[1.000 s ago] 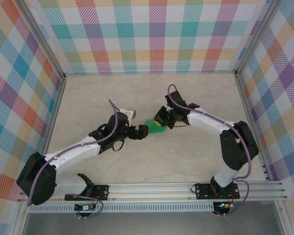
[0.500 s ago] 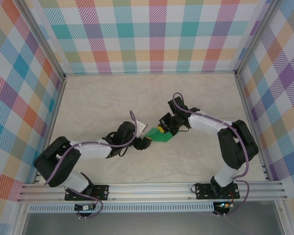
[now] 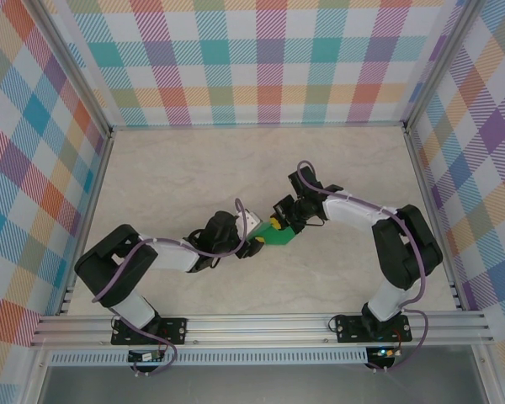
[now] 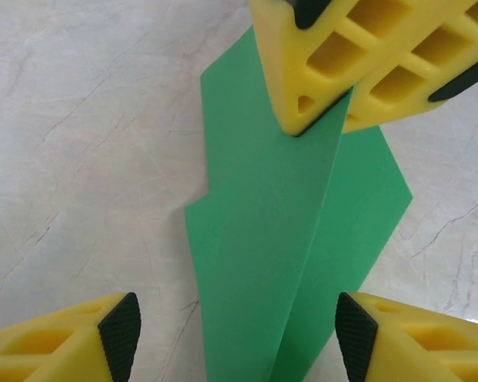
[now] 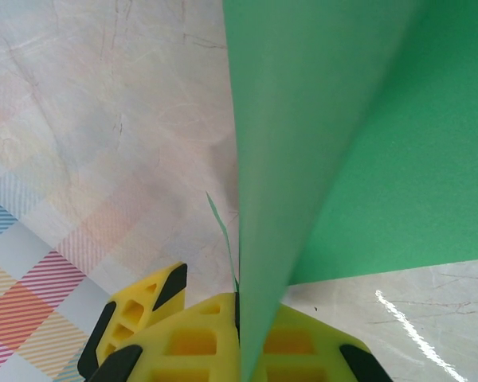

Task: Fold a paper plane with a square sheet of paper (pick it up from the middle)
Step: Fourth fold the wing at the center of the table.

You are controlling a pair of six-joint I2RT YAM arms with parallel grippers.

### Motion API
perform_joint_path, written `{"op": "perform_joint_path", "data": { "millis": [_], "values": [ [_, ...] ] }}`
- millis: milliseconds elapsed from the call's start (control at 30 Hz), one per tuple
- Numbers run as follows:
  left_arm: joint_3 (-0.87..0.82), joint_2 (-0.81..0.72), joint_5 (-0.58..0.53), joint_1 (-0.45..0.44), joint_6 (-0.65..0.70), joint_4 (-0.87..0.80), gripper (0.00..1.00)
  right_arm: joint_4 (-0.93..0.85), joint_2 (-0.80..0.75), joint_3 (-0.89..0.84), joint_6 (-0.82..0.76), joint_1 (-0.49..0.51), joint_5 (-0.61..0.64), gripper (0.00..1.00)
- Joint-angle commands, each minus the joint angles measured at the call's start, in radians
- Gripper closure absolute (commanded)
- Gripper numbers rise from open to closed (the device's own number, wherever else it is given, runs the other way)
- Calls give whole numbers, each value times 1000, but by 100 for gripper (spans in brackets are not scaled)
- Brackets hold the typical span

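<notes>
- One table [image 3: 194, 168], and all action is in its middle. Why?
- Bc the paper plane [image 4: 263, 239] is there, half folded, on or just above the top; cannot tell which.
- Right gripper [image 4: 319, 119]?
- Closed on the crease at one end, I think to steady it.
- Left gripper [image 4: 237, 330]?
- Jaws apart, one each side of the other end, not touching; prob. to pinch the fold.
</notes>
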Motion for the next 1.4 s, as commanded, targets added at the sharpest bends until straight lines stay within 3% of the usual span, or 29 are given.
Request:
{"op": "perform_joint_path", "data": {
  "millis": [0, 167, 400, 567, 900, 1100, 1367],
  "values": [
    [29, 39, 41, -12, 36, 53, 40, -9, 22, -7, 24, -5, -37, 98],
    [34, 57, 65, -12, 39, 56, 55, -16, 20, -8, 17, -15, -39, 97],
    [33, 50, 94, -11, 37, 33, 71, -31, 26, -5, -16, -24, -60, 73],
    [50, 55, 111, -12, 34, -4, 83, -44, 24, -10, -29, -23, -69, 71],
    [81, 68, 174, -11, 1, -61, 88, -85, 23, -1, -79, -36, -66, 70],
    [85, 67, 218, -12, -41, -84, 90, -93, -27, 7, -238, -72, -50, 40],
    [105, 78, 241, -12, -166, -118, 89, -15, -159, -92, -404, -105, 11, 26]
  ]
}}
